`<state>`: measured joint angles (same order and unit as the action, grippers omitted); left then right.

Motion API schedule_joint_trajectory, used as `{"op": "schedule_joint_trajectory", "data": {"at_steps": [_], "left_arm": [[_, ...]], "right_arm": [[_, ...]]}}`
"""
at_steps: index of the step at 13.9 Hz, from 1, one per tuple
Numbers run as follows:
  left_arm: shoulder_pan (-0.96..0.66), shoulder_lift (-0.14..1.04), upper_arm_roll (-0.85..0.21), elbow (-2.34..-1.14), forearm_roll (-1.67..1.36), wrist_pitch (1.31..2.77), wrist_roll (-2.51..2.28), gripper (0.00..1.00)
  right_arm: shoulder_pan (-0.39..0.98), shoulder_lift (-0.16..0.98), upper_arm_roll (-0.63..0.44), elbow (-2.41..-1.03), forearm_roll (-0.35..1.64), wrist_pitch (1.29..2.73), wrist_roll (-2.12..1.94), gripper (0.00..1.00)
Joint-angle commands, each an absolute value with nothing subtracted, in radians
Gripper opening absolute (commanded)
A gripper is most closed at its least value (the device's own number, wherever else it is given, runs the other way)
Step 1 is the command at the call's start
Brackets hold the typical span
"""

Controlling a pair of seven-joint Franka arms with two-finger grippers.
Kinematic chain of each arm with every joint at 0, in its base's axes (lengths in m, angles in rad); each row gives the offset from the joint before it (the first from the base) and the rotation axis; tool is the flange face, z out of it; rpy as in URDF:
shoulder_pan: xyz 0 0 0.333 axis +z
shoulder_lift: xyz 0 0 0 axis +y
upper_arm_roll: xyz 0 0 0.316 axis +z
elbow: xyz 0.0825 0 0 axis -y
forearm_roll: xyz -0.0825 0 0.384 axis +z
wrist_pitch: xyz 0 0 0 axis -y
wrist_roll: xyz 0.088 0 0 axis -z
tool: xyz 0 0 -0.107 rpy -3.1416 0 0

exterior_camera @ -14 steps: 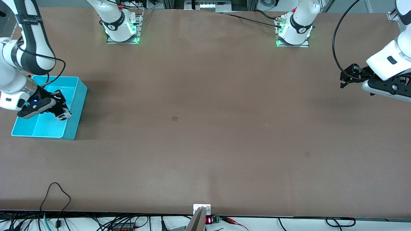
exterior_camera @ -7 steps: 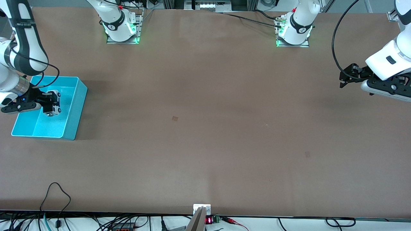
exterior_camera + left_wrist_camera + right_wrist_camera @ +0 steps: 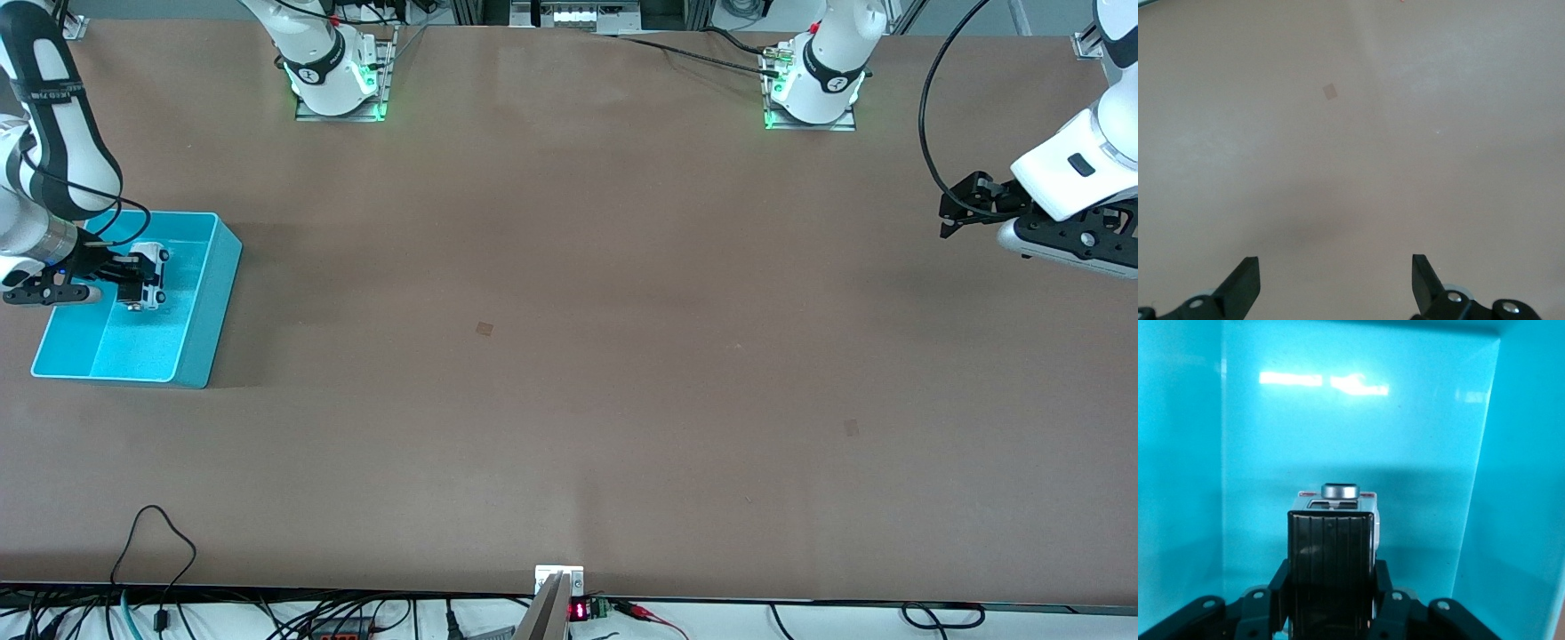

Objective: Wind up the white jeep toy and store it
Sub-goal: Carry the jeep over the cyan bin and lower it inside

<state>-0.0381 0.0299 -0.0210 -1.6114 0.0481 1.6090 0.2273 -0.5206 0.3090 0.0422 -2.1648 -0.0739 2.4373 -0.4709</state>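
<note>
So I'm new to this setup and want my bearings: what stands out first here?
The turquoise bin at the right arm's end of the table draws the eye. Over it the right gripper is shut on the white jeep toy. The left gripper waits open above bare table at the left arm's end.

A small white boxy jeep toy with a black ribbed rectangular roof panel (image 3: 1331, 560) fills the lower middle of the frame, seen from above. A round grey metal knob (image 3: 1339, 491) sits at its upper end, over a white edge with small red marks. The right gripper (image 3: 1331, 603) shows as black fingers (image 3: 1390, 597) along the bottom of the frame, pressed against both sides of the jeep. All around lies the glossy turquoise plastic bin (image 3: 1511, 487), with its floor in the middle, its walls at both edges, and bright reflections of light in the upper middle.
</note>
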Motion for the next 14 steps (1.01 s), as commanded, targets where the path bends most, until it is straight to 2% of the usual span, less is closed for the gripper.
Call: {"op": "schedule_joint_trajectory", "data": {"at_steps": [1,5,6,7,8,11,14], "left_arm": [[-0.040,0.009,-0.020,-1.617,0.058,1.595,0.219,1.00],[-0.041,0.011,-0.020,-1.611,0.058,1.595,0.218,1.00],[-0.043,0.012,-0.020,-1.611,0.058,1.595,0.219,1.00],[-0.041,0.011,-0.020,-1.611,0.058,1.595,0.219,1.00],[-0.041,0.012,-0.020,-1.611,0.058,1.595,0.219,1.00],[-0.041,0.011,-0.020,-1.611,0.058,1.594,0.219,1.00],[-0.041,0.011,-0.020,-1.611,0.058,1.594,0.219,1.00]], "right_arm": [[-0.551,0.340,0.057,-2.201,-0.091,2.514,-0.459,0.00],[-0.555,0.365,0.057,-2.224,-0.091,2.542,-0.456,0.00],[-0.554,0.364,0.057,-2.224,-0.091,2.536,-0.459,0.15],[-0.552,0.361,0.057,-2.223,-0.091,2.530,-0.460,0.40],[-0.549,0.357,0.057,-2.221,-0.091,2.517,-0.460,0.97],[-0.538,0.325,0.064,-2.178,-0.092,2.433,-0.466,1.00],[-0.488,0.259,0.067,-2.077,-0.094,2.242,-0.500,1.00]]}}
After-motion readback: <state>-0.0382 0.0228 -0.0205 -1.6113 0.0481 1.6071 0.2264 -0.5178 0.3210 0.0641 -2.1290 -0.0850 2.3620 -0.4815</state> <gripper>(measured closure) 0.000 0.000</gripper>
